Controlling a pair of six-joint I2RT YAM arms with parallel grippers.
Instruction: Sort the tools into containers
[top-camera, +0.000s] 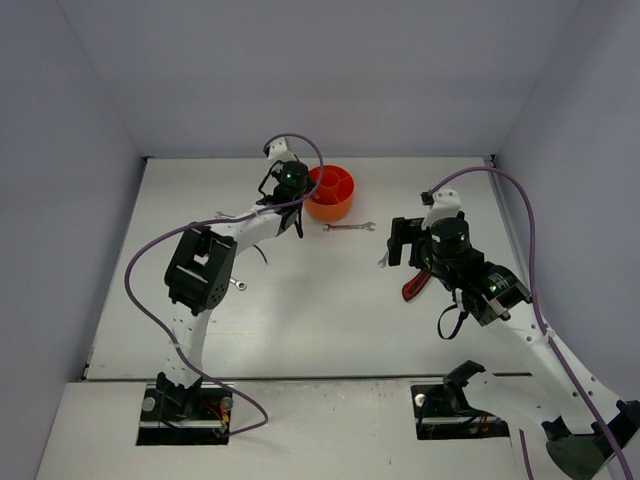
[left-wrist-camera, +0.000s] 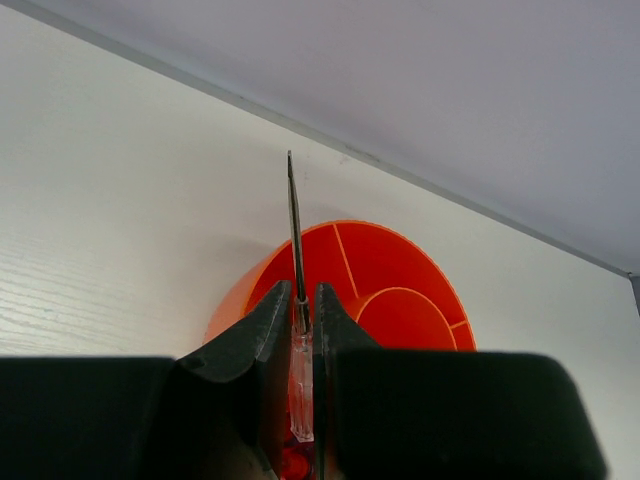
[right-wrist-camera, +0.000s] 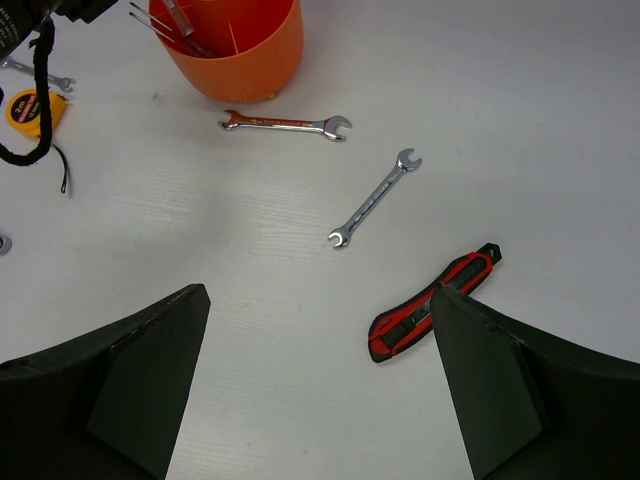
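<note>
Left tool (left-wrist-camera: 301, 297) pinching screwdriver (left-wrist-camera: 295, 230) over tub (left-wrist-camera: 390, 260) rim; right tool (right-wrist-camera: 318, 300) gaping, empty, above knife (right-wrist-camera: 432, 303)

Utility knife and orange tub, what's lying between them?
Two silver wrenches: one beside the tub, another nearer the knife. The right wrist view shows it.

The tub (top-camera: 330, 193) was placed at the far middle of the counter (top-camera: 300, 330). One wrench (top-camera: 349, 227) was laid just before it, a second wrench (right-wrist-camera: 375, 198) nearer and further right, and the utility knife (right-wrist-camera: 433, 301) nearer still. The tape measure (right-wrist-camera: 28, 110) was found left of the tub.
</note>
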